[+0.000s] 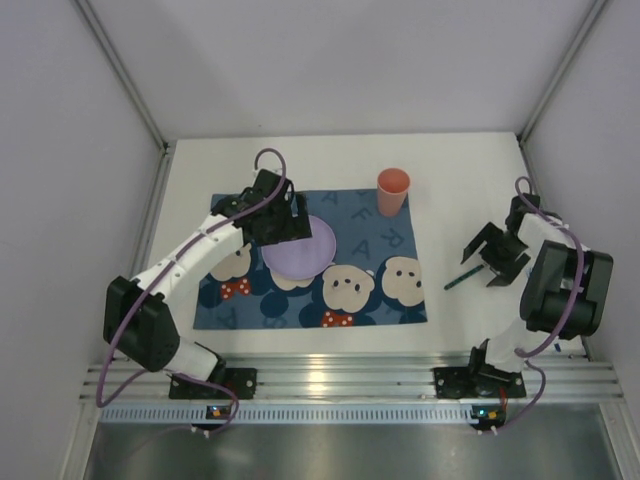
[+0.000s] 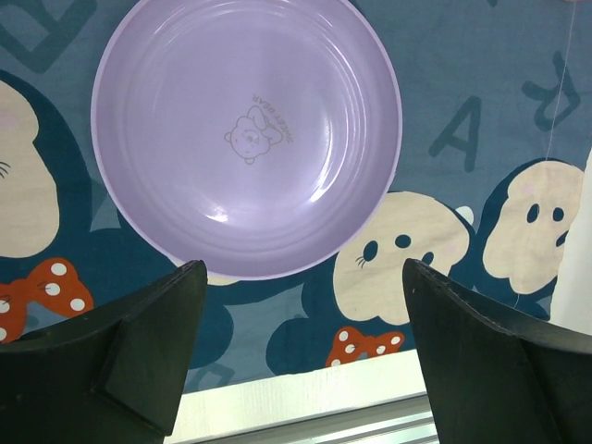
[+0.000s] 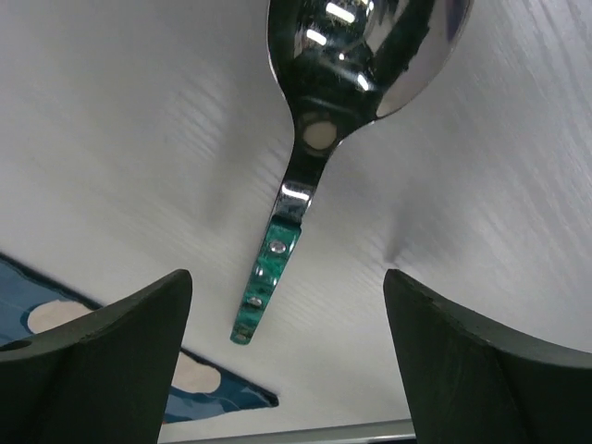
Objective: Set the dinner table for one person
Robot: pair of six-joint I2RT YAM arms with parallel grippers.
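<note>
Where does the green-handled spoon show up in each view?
Top external: spoon right of the mat, by the right gripper.
Left wrist: not in it.
Right wrist: upper centre, handle pointing down.
Shared landmark: the blue mat, in all three.

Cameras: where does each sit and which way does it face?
Top external: overhead behind the robot, facing down at the table; left arm, right arm show.
Left wrist: above the plate, facing down; left pincer open.
Right wrist: above the spoon, facing down; right pincer open.
Shared: top and left wrist both show the plate.
</note>
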